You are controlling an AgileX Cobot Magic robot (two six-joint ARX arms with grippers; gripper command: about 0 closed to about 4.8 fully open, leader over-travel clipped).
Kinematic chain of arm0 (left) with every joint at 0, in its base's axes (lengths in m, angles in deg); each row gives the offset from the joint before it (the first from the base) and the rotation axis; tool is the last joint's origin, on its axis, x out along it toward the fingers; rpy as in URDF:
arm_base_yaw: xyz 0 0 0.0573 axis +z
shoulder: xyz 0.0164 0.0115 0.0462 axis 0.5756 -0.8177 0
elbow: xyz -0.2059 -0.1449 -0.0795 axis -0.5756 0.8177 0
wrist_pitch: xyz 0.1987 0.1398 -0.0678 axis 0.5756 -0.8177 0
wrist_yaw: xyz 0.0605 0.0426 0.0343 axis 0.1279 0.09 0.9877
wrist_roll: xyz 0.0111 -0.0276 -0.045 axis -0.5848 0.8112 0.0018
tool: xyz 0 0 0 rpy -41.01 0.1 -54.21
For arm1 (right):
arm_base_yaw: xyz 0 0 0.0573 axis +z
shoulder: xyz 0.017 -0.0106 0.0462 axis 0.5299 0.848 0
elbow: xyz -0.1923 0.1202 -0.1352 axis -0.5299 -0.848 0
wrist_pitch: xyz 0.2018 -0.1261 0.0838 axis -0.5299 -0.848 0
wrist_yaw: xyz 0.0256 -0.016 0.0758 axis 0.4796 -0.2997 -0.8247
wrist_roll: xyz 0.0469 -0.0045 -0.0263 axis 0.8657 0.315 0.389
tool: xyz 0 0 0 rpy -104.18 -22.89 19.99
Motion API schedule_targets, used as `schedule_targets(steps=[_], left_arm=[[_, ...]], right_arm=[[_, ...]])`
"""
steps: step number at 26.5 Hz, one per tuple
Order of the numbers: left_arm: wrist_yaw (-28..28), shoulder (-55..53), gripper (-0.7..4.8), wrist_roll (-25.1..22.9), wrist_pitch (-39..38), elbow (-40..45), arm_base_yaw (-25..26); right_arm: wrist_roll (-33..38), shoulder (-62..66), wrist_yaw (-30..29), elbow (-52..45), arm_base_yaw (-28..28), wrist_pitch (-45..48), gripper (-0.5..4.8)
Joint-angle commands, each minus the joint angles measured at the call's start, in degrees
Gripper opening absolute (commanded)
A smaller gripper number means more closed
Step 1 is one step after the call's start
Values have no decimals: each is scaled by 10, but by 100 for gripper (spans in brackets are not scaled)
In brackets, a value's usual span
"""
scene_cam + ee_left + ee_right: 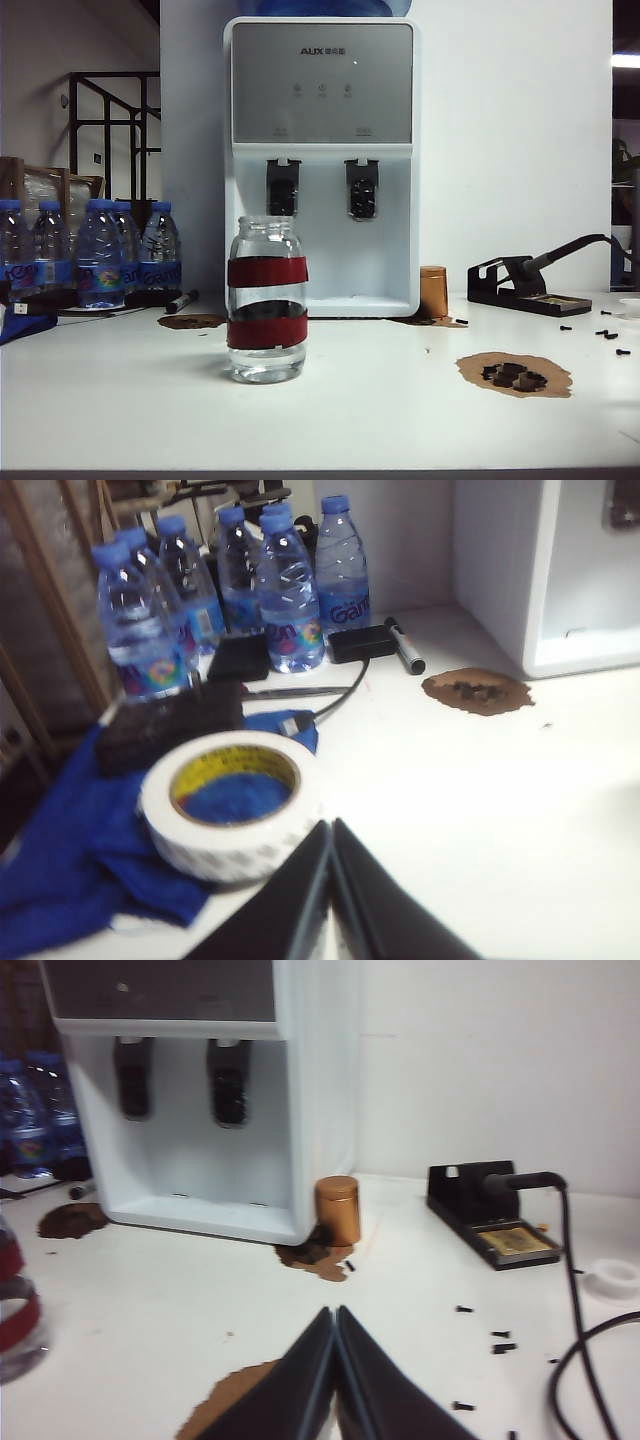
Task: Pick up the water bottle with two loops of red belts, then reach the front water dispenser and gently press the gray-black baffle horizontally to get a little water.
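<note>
Black left gripper [331, 825] jaws pressing together, empty, hovering by white tape roll [230, 802]; right gripper [335, 1312] likewise, over white table [400, 420].

Clear glass water bottle with two dark-red bands [266, 300] standing mid-table, before white dispenser [322, 160], untouched.

Advice: opening jaws wide, gripping on band, keeping upright.

Room: open around bottle; blue-capped plastic bottles [90, 250] well left; copper cylinder [433, 291] crowding dispenser's right.

Left gray-black paddle [282, 187] sitting directly behind bottle.

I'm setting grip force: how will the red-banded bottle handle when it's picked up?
The bottle looks like clear glass: probably rigid, breakable and heavy for its size. Its bare glass may be slippery; the two red bands likely grip better. Lidless with a little water at the bottom, it could spill if tilted. Both grippers, left and right, are shut, away from it.
</note>
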Motion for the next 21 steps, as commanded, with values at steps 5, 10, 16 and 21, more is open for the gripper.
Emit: schedule_targets(steps=[5, 10, 16, 21], left_arm=[[-5, 1, -4, -31, 233, -1, 0], [-41, -2, -3, 21, 235, -22, 0], [-84, -3, 37, 177, 237, -69, 0], [-159, -19, 212, 238, 236, -142, 0]], right_arm=[[32, 0, -26, -2, 1, 12, -1], [32, 0, -23, -2, 1, -3, -2], [53, 0, -27, -2, 1, 11, -2], [172, 0, -108, 19, 1, 98, 165]])
